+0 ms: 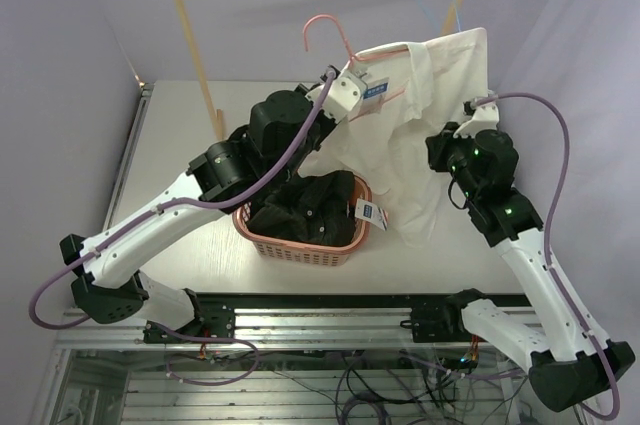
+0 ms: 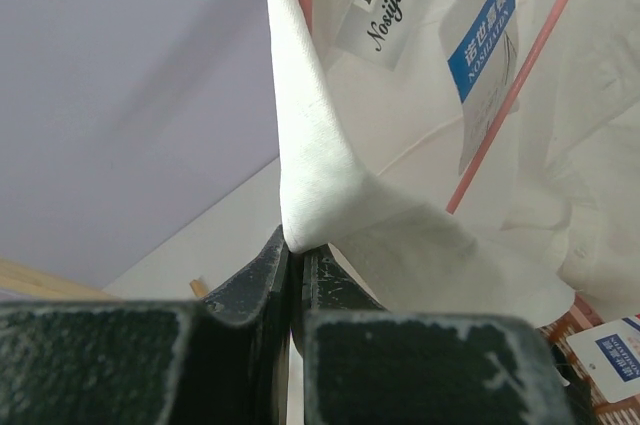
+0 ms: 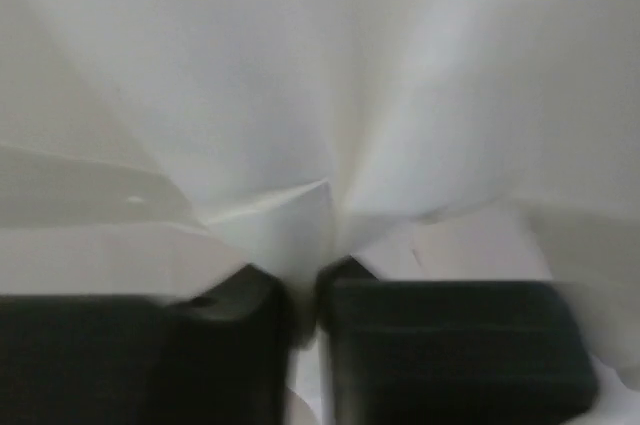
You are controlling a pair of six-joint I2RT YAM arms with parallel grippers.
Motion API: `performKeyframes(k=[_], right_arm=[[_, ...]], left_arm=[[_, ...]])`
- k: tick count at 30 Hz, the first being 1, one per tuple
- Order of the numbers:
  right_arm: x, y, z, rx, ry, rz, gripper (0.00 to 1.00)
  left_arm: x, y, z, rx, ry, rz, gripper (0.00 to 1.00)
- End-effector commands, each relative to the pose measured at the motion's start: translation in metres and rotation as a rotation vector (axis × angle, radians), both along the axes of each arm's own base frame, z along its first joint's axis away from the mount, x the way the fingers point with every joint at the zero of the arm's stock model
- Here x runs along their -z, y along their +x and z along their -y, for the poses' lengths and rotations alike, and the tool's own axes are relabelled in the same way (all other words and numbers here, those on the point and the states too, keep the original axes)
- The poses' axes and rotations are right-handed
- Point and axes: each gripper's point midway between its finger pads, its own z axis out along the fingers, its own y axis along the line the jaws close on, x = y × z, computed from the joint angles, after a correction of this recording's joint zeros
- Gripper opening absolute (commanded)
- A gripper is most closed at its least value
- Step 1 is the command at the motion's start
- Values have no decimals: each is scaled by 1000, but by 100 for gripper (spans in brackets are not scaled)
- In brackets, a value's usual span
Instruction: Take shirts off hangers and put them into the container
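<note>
Both arms are working the cream-white shirt [image 1: 430, 95] off the pink hanger [image 1: 325, 30]!
The left gripper [image 2: 297, 255] is clamping tight on the collar edge and the right gripper [image 3: 305, 285] is pinching a fold of the shirt's side. The shirt is hanging beside the salmon-pink basket [image 1: 300, 245], where the dark shirt [image 1: 305, 205] is lying. Next, I reckon, it's calling for tugging the cloth clear of the wire, then swinging it over the basket.

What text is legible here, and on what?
"M": neck label of the cream-white shirt.
"Nosiiyatdn": same neck label.
Print on the blue hang tag: too small to read surely.
Print on the second tag, lower right: too small to read.
Right wrist view: none.
</note>
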Motion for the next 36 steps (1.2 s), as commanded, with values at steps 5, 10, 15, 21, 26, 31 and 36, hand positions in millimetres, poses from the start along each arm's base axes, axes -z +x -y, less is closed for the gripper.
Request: performKeyframes(k=[5, 10, 15, 21, 26, 31, 36], right_arm=[[-60, -19, 32, 126, -31, 77, 0], [-112, -49, 68, 261, -53, 127, 0], [-143, -70, 98, 388, -91, 155, 0], [-171, -83, 116, 468, -90, 226, 0], [-176, -72, 115, 483, -99, 224, 0], [-161, -51, 99, 429, -120, 169, 0], [-101, -38, 77, 303, -192, -15, 0]], left_arm=[[27, 10, -9, -94, 76, 27, 7], [54, 13, -11, -105, 130, 30, 7], [72, 4, -20, -61, 160, 52, 7], [100, -11, -36, 10, 232, 73, 7], [98, -34, -42, 135, 186, 108, 7], [95, -45, -42, 203, 184, 113, 7], [74, -55, -32, 287, 154, 124, 7]])
